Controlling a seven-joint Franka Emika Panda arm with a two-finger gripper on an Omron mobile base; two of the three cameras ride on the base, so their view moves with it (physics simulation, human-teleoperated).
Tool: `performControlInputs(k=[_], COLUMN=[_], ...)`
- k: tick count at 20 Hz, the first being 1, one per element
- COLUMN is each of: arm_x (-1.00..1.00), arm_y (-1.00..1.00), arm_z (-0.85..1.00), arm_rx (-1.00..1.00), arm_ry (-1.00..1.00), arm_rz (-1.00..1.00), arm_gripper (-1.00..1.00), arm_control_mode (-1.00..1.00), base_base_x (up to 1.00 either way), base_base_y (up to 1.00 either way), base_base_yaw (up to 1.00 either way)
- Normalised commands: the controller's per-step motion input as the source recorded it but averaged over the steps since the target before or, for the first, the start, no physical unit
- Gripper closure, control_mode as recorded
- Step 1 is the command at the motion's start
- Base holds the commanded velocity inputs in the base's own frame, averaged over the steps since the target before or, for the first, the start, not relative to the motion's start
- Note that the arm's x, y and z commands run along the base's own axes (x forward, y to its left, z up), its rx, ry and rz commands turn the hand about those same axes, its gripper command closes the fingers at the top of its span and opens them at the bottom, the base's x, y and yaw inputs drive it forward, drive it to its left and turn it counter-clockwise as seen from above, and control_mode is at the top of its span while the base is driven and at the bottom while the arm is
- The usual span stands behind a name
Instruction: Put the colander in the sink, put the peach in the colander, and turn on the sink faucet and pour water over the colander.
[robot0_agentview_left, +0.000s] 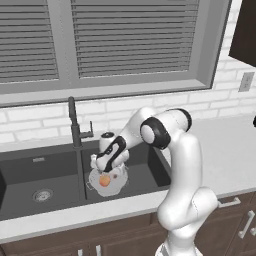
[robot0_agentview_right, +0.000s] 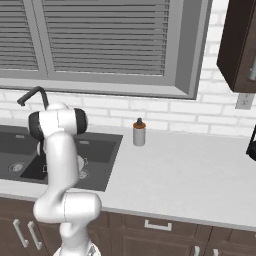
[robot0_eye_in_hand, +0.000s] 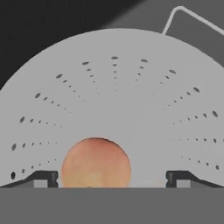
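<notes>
— Where do we stand with the peach (robot0_eye_in_hand: 96, 162)?

— It lies inside the colander (robot0_eye_in_hand: 131, 100), low in the hand view, between our two fingertips (robot0_eye_in_hand: 43, 178) but with bare colander showing on either side of it. So our gripper (robot0_agentview_left: 106, 167) is spread wide and grips nothing; we judge the fruit is resting on the perforated wall by its own weight.

— And the colander itself?

— In the left base view it sits at lower centre, in the right-hand basin of the sink (robot0_agentview_left: 30, 170), just right of the divider, with our hand close above it.

— Why that basin?

— The sink faucet (robot0_agentview_left: 75, 125) rises behind the divider, so we reckon its spout can swing over the colander. Water looks like the step left.
</notes>
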Motion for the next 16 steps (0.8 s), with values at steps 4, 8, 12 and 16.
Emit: performControlInputs(k=[4, 8, 12, 16], arm_x=[-0.21, -0.17, -0.22, -0.23], arm_y=[-0.31, -0.21, -0.03, -0.08], arm_z=[0.49, 0.6, 0.62, 0.63], arm_rx=[0.0, 0.0, 0.0, 0.0], arm_ry=[-0.1, -0.09, -0.03, 0.0], arm_rz=[-0.02, -0.04, -0.01, 0.0], arm_gripper=[-1.0, -1.0, -1.0, -1.0], arm_control_mode=[-1.0, -1.0, -1.0, -1.0], base_base_x=[0.0, 0.0, 0.0, 0.0], base_base_y=[0.0, 0.0, 0.0, 0.0], base_base_yaw=[0.0, 0.0, 0.0, 0.0])
